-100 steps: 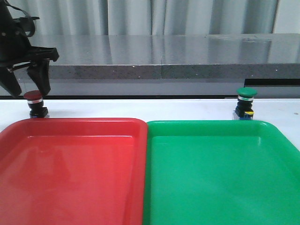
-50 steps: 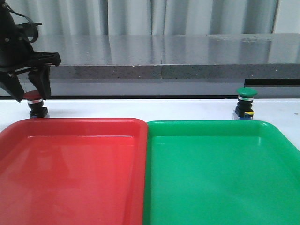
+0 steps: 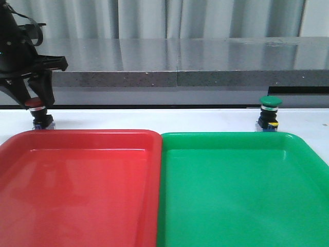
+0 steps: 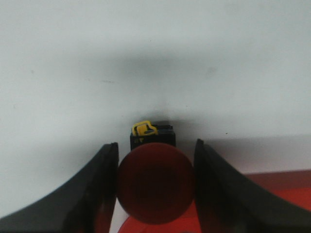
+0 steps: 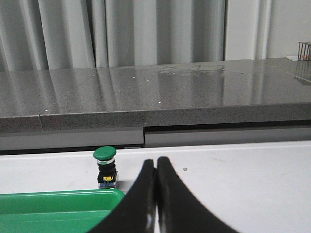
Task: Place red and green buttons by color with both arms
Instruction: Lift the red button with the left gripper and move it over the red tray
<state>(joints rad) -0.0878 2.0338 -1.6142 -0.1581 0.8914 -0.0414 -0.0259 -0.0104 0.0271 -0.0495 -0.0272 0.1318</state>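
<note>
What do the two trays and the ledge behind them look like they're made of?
The red tray and green tray look like glossy moulded plastic, judging by soft reflections and rounded rims. The grey ledge looks like polished speckled stone or composite; it mirrors the curtains.

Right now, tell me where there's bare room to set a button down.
Both trays are bare: the red tray and the green tray. The white table strip behind them, between the red button and the green button, is also free. It is crowded only at the far left, where the left gripper straddles the red button.
</note>
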